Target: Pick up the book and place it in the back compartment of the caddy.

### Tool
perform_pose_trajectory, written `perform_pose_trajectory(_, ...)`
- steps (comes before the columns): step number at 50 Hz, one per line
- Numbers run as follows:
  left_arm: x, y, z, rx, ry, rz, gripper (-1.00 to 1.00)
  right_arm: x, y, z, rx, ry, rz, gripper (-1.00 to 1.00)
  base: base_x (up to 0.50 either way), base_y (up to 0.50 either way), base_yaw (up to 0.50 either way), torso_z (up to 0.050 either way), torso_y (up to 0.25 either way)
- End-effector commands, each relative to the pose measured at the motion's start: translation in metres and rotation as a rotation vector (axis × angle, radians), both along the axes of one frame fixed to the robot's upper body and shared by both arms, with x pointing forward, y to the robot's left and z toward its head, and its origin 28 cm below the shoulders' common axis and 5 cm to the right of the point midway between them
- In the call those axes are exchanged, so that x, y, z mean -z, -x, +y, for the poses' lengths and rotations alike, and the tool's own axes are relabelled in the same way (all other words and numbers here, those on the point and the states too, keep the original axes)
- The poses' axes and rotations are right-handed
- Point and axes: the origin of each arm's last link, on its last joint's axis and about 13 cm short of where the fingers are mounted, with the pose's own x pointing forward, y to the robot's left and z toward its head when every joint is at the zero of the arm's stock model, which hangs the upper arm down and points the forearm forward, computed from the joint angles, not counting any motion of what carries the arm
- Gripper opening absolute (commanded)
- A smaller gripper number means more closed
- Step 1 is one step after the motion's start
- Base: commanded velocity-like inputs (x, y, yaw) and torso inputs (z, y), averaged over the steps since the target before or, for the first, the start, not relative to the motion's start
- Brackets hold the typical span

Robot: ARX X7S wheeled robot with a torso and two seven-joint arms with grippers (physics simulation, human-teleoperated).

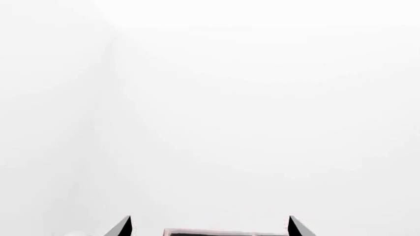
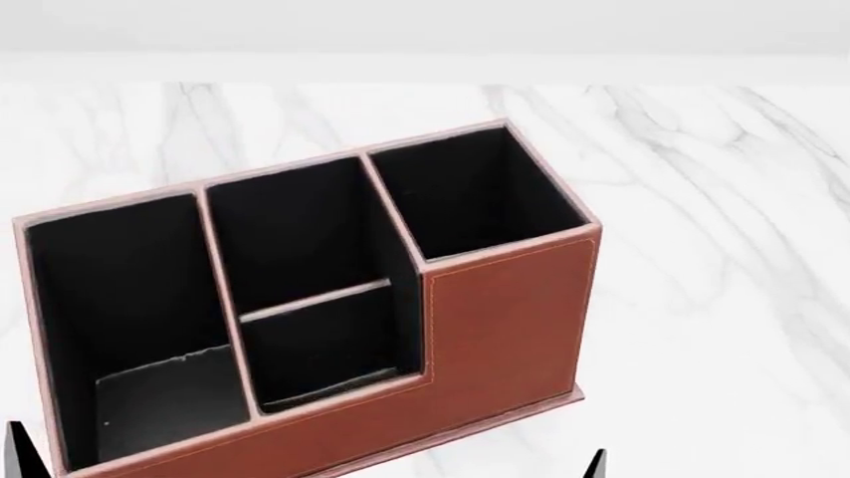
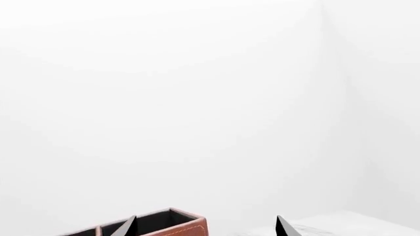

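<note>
Only overhead, the caddy (image 2: 318, 309) whole; at either wrist, merely its rim.

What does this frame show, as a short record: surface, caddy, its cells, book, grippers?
surface: white marble table
caddy: reddish-brown, black-lined, standing on the table at an angle to the head view
cells: four, all look empty in the head view
back compartment: empty
book: not visible in any view
left gripper: open, only fingertips show, holding nothing
right gripper: open, only fingertips show, holding nothing
</note>
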Motion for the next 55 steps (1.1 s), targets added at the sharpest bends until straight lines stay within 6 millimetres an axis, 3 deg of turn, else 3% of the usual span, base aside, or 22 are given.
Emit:
perform_pose_trajectory(1,-0.016,-0.002,0.014,0.020,-0.067,-0.001,1.00,0.001,0.000,0.001,-0.001,0.004,-0.003,1.00,0.00,0.00,0.00,0.000,0.000)
perform_pose_trajectory(13,-0.031,-0.011,0.024,0.115,-0.193,0.059,1.00,0.001,0.000,0.000,-0.001,0.001,-0.007,1.00,0.00,0.00,0.00,0.000,0.000)
perform_pose_trajectory(21,-0.044,-0.010,0.032,0.410,-0.217,0.105,1.00,0.000,0.001,0.000,-0.006,-0.003,-0.015,1.00,0.00,0.00,0.00,0.000,0.000)
perform_pose_trajectory(30,-0.052,-0.019,0.044,0.454,-0.248,0.140,1.00,0.001,0.000,0.000,-0.006,-0.001,-0.017,1.00,0.00,0.00,0.00,0.000,0.000)
perform_pose_trajectory(32,-0.053,-0.019,0.046,0.539,-0.266,0.151,1.00,0.001,0.000,0.001,-0.006,0.000,-0.017,1.00,0.00,0.00,0.00,0.000,0.000)
perform_pose_trajectory(43,-0.046,-0.029,0.050,0.729,-0.391,0.235,1.00,0.003,-0.001,0.002,-0.011,0.007,-0.009,1.00,0.00,0.00,0.00,0.000,0.000)
perform_pose_trajectory(55,-0.041,-0.031,0.053,0.910,-0.395,0.275,1.00,0.003,-0.001,0.003,-0.012,0.010,-0.006,1.00,0.00,0.00,0.00,0.000,0.000)
